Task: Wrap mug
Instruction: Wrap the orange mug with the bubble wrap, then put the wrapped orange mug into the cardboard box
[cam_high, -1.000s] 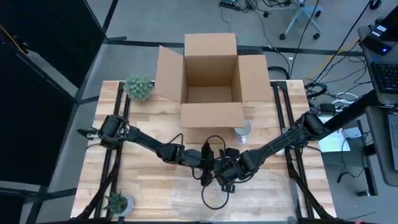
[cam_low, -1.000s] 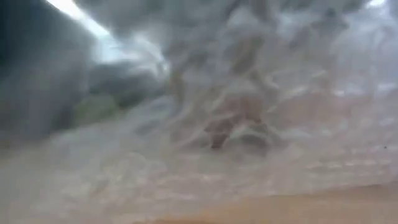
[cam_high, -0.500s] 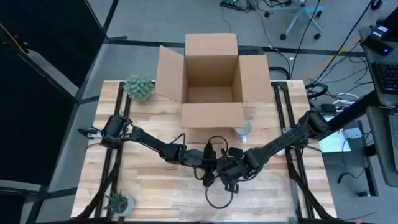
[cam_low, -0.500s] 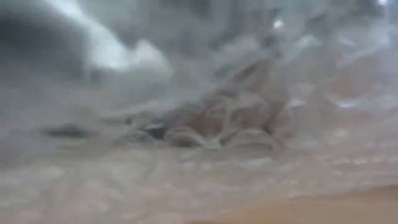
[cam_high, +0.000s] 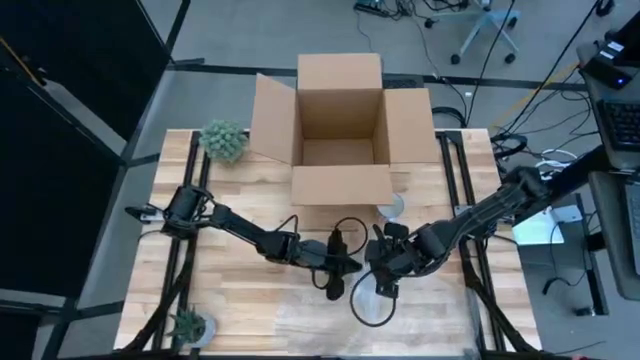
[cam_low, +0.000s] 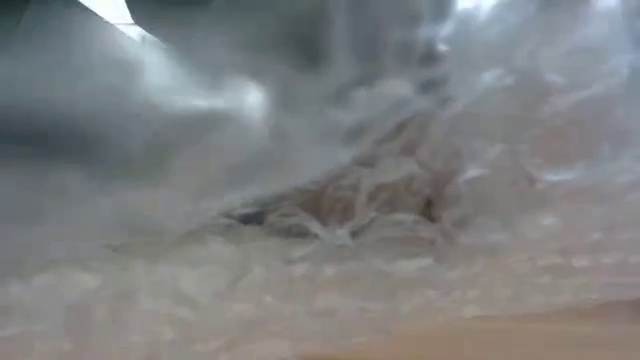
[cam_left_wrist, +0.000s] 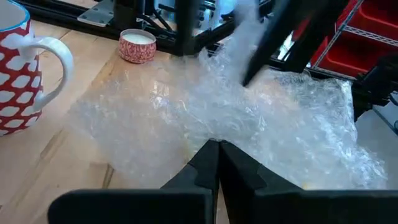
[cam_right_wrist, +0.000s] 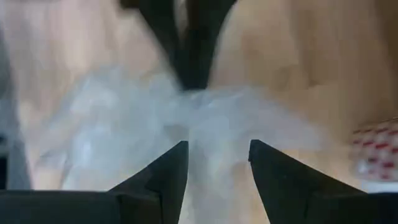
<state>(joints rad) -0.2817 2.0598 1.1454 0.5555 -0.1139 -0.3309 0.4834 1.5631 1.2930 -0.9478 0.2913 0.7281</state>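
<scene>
High view: the left gripper (cam_high: 348, 267) and right gripper (cam_high: 383, 283) are seen close together at the table's (cam_high: 250, 300) front middle, below the open box (cam_high: 338, 125). In the left wrist view, the left fingers (cam_left_wrist: 219, 163) are pressed together on the edge of the bubble wrap (cam_left_wrist: 249, 124), which is spread on the wood. The right fingers (cam_right_wrist: 168, 168) are spread apart over the wrap. The red-and-white mug (cam_left_wrist: 18, 74) is stood upright just beside the wrap, unwrapped. A small candle (cam_left_wrist: 137, 45) is set farther back.
</scene>
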